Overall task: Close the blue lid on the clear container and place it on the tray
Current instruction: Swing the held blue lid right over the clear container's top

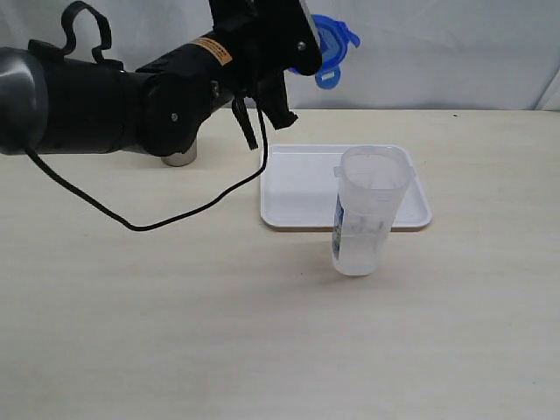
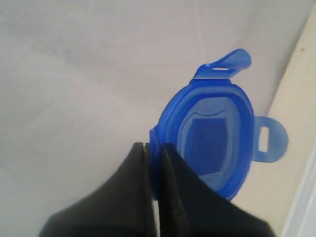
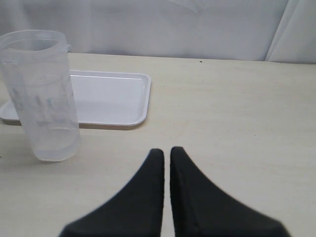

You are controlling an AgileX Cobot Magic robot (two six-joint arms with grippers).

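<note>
The blue lid [image 1: 331,45] hangs high above the table's far side, pinched at its rim by my left gripper [image 1: 306,52]. In the left wrist view the lid [image 2: 212,133] shows its hollow underside, two flaps sticking out, and the left gripper [image 2: 154,148] is shut on its edge. The clear container [image 1: 367,210] stands upright and uncovered on the table, just in front of the white tray [image 1: 297,184]. My right gripper [image 3: 167,152] is shut on nothing, low over bare table, to one side of the container [image 3: 42,94] and the tray [image 3: 111,98].
A grey steel tumbler [image 1: 179,157] stands behind my left arm, mostly hidden. A black cable [image 1: 175,219] hangs from that arm in a loop in the air. A white cloth backdrop lines the far edge.
</note>
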